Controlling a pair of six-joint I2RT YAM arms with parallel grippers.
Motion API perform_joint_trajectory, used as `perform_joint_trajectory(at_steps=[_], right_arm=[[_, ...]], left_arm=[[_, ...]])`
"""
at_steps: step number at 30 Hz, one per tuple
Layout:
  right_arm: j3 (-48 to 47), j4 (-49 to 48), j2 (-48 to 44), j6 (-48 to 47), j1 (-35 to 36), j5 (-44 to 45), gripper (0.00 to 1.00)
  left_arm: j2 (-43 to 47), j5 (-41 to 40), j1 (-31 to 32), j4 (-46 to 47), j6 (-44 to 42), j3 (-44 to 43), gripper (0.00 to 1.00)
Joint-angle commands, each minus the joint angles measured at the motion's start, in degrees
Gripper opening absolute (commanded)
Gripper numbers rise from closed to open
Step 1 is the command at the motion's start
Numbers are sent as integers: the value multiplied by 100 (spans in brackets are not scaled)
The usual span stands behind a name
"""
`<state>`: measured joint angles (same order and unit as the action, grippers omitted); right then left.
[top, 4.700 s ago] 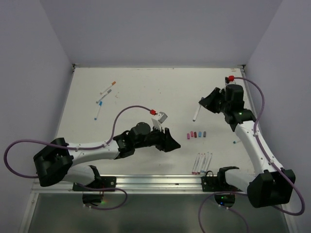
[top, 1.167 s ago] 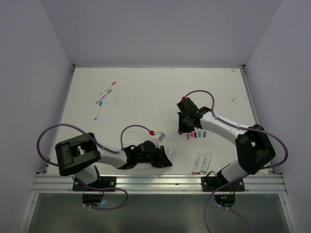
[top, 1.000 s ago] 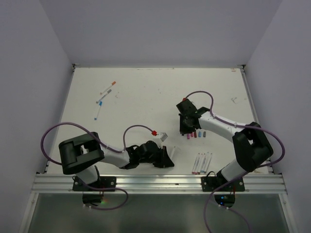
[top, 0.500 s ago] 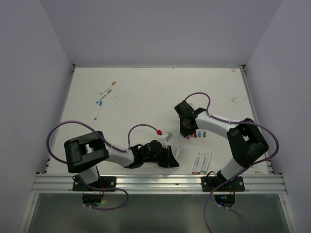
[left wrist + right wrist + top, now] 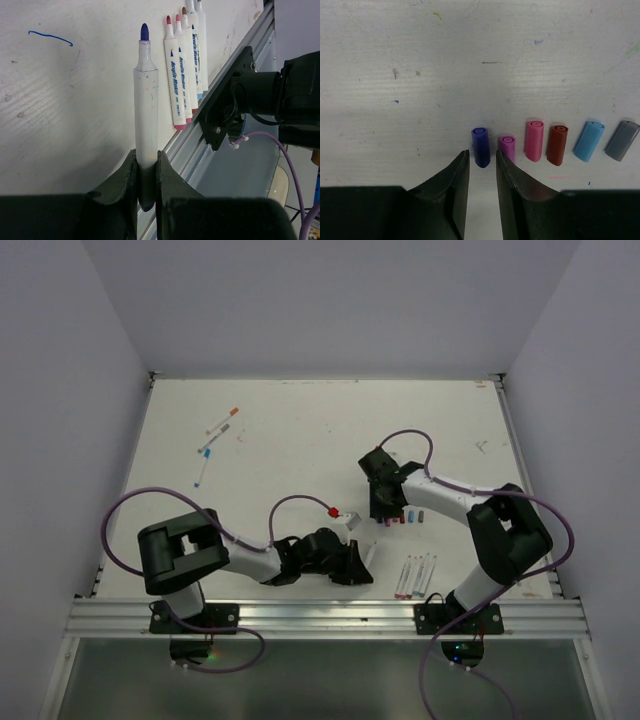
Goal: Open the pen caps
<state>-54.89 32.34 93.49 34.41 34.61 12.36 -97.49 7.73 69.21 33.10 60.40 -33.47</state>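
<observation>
The left gripper (image 5: 146,161) clenched an uncapped blue-tipped pen (image 5: 145,110) by its white barrel, tip pointing away, near the table's (image 5: 420,75) front rail and just beside five uncapped pens (image 5: 184,70) lying side by side. The right gripper (image 5: 482,156) hung low over the table with its jaws slightly parted and grasping nothing. A dark blue cap (image 5: 480,144) lay loose on the surface, its near end between the fingertips. It stood at the left end of a row of five other caps (image 5: 534,140): purple, pink, red, light blue and grey.
</observation>
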Motion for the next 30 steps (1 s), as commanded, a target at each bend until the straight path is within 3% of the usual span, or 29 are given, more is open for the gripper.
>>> perform_joint_trajectory(at_steps=[1,6,8,10,18,25,30], right_arm=[[-284,123,-278,4,37,135,32],[-557,703,-981,109,28,625,34],[-645,984,-1418,144,-7,776,48],[-611,1142,-1736,188,-129,794,53],[4,1222,-2844,-40,-1165,57,56],[339,1249,-3021,-154,-1712,-234,57],[400,1249,-2951,-163,-2167,-401,63]], left_arm=[[-68,36,58,-23,-143,-195,0],[-357,149,101,-426,-318,-650,1],[-516,203,128,-576,-380,-940,3],[-709,273,137,-638,-389,-1064,6],[-1070,352,128,-682,-450,-1311,15],[-1211,519,137,-472,-363,-1267,31],[-1105,528,137,-340,-336,-1083,41]])
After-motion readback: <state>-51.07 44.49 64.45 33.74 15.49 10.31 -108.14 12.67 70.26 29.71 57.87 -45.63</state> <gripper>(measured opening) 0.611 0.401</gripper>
